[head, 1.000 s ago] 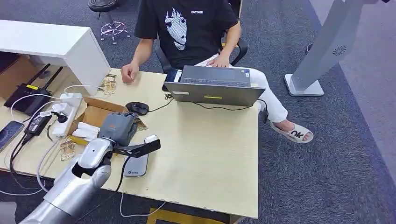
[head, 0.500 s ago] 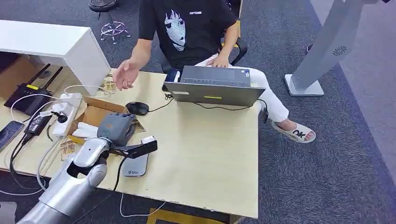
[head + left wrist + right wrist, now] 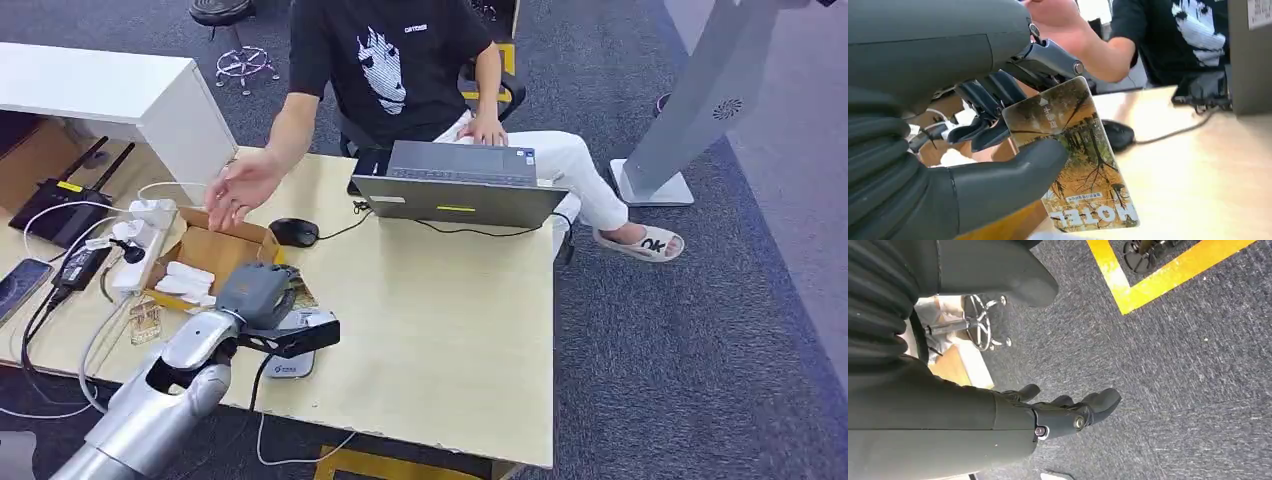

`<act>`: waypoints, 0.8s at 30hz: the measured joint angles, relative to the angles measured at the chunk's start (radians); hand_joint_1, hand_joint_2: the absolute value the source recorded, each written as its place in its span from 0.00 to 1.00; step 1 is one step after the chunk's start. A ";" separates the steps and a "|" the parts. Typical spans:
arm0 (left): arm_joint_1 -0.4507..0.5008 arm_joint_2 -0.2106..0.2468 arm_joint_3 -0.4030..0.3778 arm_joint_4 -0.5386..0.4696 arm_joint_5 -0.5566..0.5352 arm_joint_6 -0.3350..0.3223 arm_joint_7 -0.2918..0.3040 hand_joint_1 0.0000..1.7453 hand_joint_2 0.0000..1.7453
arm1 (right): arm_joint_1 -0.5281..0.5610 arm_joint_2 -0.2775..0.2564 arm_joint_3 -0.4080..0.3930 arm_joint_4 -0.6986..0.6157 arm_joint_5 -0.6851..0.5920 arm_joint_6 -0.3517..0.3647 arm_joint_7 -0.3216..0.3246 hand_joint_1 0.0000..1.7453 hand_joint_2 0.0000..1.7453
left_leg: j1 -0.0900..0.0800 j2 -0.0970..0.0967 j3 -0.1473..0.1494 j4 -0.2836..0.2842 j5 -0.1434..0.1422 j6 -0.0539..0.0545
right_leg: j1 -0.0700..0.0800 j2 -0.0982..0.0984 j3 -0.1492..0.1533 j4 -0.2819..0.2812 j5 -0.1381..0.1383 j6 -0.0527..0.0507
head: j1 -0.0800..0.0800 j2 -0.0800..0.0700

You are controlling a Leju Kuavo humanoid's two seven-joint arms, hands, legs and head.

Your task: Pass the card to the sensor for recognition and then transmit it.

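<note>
The left hand (image 3: 258, 290) hangs low over the near-left part of the table (image 3: 450, 300), its thumb and fingers (image 3: 993, 107) pinching a hotel card (image 3: 1073, 160) printed with autumn trees (the word HOTEL reads upside down in the left wrist view). The card sits just above the grey sensor (image 3: 295, 355), a flat pad lying on the table with a cable running off the near edge; whether card and pad touch cannot be told. Just beyond the hand stands an open cardboard box (image 3: 215, 250) with white packets inside, and past it a black mouse (image 3: 294, 232) and a grey laptop (image 3: 460, 185).

A person in a black printed T-shirt (image 3: 385, 60) sits at the far side of the table, 1 hand (image 3: 240, 188) stretched out open above the box toward the robot, well apart from the card, the other resting by the laptop.

The right hand (image 3: 1063, 412) hangs over dark carpet, its fingers loosely curled and apart, holding nothing. A router (image 3: 60, 205) and a phone (image 3: 20, 285) lie at the far left.
</note>
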 joint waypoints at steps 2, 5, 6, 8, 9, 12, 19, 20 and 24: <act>0.001 0.012 -0.006 0.000 0.010 -0.021 0.002 1.00 1.00 | 0.000 0.002 -0.007 0.002 0.000 0.000 0.000 0.00 1.00 | 0.000 0.000 0.000 0.000 0.000 0.000 | 0.000 0.000 0.000 0.000 0.000 0.000 | 0.000 0.000; 0.001 0.028 -0.018 0.000 0.014 -0.040 0.007 1.00 1.00 | 0.000 0.005 -0.014 0.006 0.000 0.000 0.000 0.00 1.00 | 0.000 0.000 0.000 0.000 0.000 0.000 | 0.000 0.000 0.000 0.000 0.000 0.000 | 0.000 0.000; 0.001 0.033 -0.021 0.000 0.014 -0.048 0.013 1.00 1.00 | 0.000 0.005 -0.016 0.006 0.000 0.000 0.000 0.00 1.00 | 0.000 0.000 0.000 0.000 0.000 0.000 | 0.000 0.000 0.000 0.000 0.000 0.000 | 0.000 0.000; 0.001 0.040 -0.022 0.004 0.014 -0.062 0.026 1.00 1.00 | 0.000 0.006 -0.020 0.007 0.000 0.000 0.000 0.00 1.00 | 0.000 0.000 0.000 0.000 0.000 0.000 | 0.000 0.000 0.000 0.000 0.000 0.000 | 0.000 0.000; 0.000 0.045 -0.025 0.008 0.014 -0.067 0.028 1.00 1.00 | 0.000 0.006 -0.021 0.007 0.000 0.000 0.000 0.00 1.00 | 0.000 0.000 0.000 0.000 0.000 0.000 | 0.000 0.000 0.000 0.000 0.000 0.000 | 0.000 0.000; -0.003 0.056 -0.037 0.017 0.015 -0.074 0.037 1.00 1.00 | 0.000 0.007 -0.025 0.008 0.000 0.000 0.000 0.00 1.00 | 0.000 0.000 0.000 0.000 0.000 0.000 | 0.000 0.000 0.000 0.000 0.000 0.000 | 0.000 0.000; -0.026 0.083 -0.056 0.031 0.033 -0.104 0.047 1.00 1.00 | 0.000 0.008 -0.032 0.010 0.000 0.000 0.000 0.00 1.00 | 0.000 0.000 0.000 0.000 0.000 0.000 | 0.000 0.000 0.000 0.000 0.000 0.000 | 0.000 0.000; -0.027 0.085 -0.059 0.034 0.035 -0.106 0.047 1.00 1.00 | 0.000 0.008 -0.032 0.011 0.000 0.000 0.000 0.00 1.00 | 0.000 0.000 0.000 0.000 0.000 0.000 | 0.000 0.000 0.000 0.000 0.000 0.000 | 0.000 0.000; -0.034 0.088 -0.070 0.054 0.038 -0.100 0.058 1.00 1.00 | 0.000 0.009 -0.032 0.011 0.000 0.000 0.002 0.00 1.00 | 0.000 0.000 0.001 0.000 0.000 0.000 | 0.000 0.000 0.001 0.000 0.000 0.000 | 0.000 0.000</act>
